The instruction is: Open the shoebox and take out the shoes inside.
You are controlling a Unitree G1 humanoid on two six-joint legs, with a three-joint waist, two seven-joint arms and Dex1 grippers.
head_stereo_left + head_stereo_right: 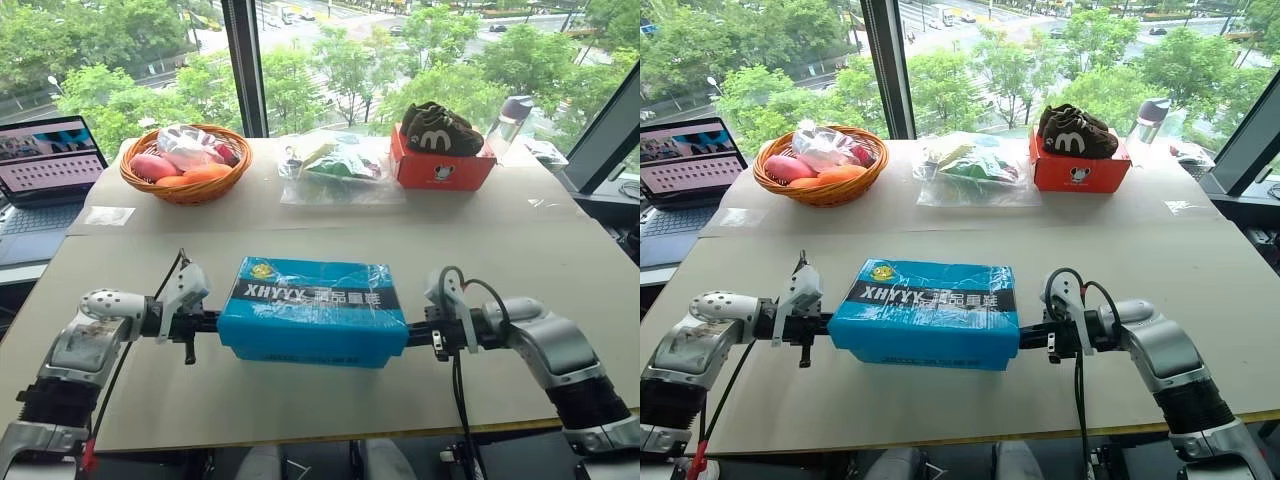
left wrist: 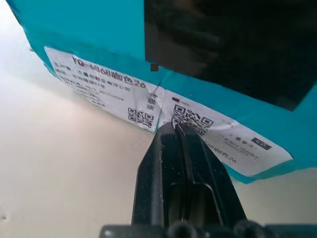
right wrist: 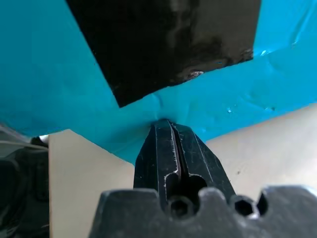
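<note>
Sitting lid-up and closed near the front edge of the beige table (image 1: 560,250), the bright blue rectangular cardboard shoebox (image 1: 312,312) with its black lettered stripe and round yellow logo is pinched end to end between the two arms. The left gripper (image 2: 171,126) has its two black fingers clenched together, empty, with the tips pressed against the white printed label (image 2: 218,134) on the box's left end; the right gripper (image 3: 168,124) is likewise clenched on nothing, its tips denting the blue card at the right end. So the box is squeezed, not grasped, and the lid is not yet lifted; the shoes cannot be seen, presumably inside. The risk from here, as I judge it, is that this hold depends on friction alone: if one arm eases its push or the two drift out of line, the box could pivot, slip free or slide toward the near table edge and drop. Pressing harder could crumple the card ends, and the glossy wrap over the top may keep the lid from opening cleanly. Farther back, well apart from the box, stand a woven wicker basket (image 1: 188,190) of pink and orange items, a clear plastic bag (image 1: 335,165) of green contents, and a small red-orange box (image 1: 440,165) carrying dark brown sneakers (image 1: 435,128), with a capped bottle (image 1: 510,120) beside it and an open laptop (image 1: 45,160) off to the left. None of these stands between the grippers and the lid.
</note>
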